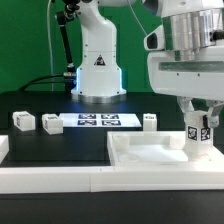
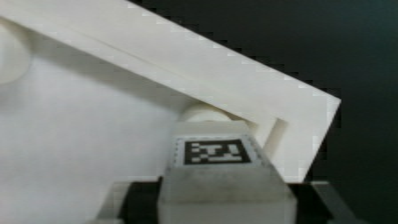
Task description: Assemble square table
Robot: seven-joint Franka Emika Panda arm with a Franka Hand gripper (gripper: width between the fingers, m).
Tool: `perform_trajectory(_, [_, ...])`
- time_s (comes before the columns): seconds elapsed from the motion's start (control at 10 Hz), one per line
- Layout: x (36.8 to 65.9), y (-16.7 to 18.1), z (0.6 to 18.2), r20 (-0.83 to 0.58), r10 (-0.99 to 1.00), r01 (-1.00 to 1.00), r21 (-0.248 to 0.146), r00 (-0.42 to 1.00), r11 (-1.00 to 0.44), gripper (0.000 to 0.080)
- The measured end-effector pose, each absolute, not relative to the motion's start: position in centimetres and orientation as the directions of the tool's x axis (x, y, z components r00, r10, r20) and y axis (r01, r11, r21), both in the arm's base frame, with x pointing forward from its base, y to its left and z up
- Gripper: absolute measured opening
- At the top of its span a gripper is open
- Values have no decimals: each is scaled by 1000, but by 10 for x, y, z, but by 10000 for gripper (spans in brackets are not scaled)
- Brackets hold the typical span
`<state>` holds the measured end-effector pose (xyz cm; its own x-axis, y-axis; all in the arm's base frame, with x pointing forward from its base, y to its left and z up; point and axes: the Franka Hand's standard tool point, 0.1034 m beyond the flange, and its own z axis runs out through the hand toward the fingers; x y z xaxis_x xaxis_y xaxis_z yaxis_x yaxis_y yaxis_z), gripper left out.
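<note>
The square table's white slab (image 1: 150,152) lies at the front on the exterior view's right. My gripper (image 1: 200,126) is shut on a white tagged leg block (image 1: 200,138), held upright over the slab's corner on that side. In the wrist view the leg (image 2: 221,158) sits between my dark fingers (image 2: 148,196), and my gripper (image 2: 222,203) is closed on its sides. The leg's lower end points toward a round socket (image 2: 206,113) inside the slab's raised corner rim (image 2: 231,75). I cannot tell whether the leg touches the slab.
Three loose leg blocks (image 1: 22,121) (image 1: 50,124) (image 1: 148,122) lie on the black table around the marker board (image 1: 97,121). The arm's white base (image 1: 97,68) rises behind it. A low white barrier rail (image 1: 50,176) runs along the front edge.
</note>
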<state>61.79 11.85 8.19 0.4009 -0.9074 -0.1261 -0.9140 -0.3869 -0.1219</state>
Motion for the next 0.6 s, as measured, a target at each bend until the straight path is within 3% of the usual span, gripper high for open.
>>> perform_trajectory(0.2, [618,119,82,-134,-923,-931,-118,359,-345,291])
perform_trajectory(0.3, [618,119,82,-134,-919,-926,-120,371,-357,359])
perform_trajectory(0.4, [618,119,82,-131,-907,-914,-124,400,-385,359])
perform_trajectory(0.5, [618,120,82,-130,-903,-910,-125,409,-394,542])
perform_trajectory(0.6, [618,121,83,-123,-875,-881,-133,468,-453,627])
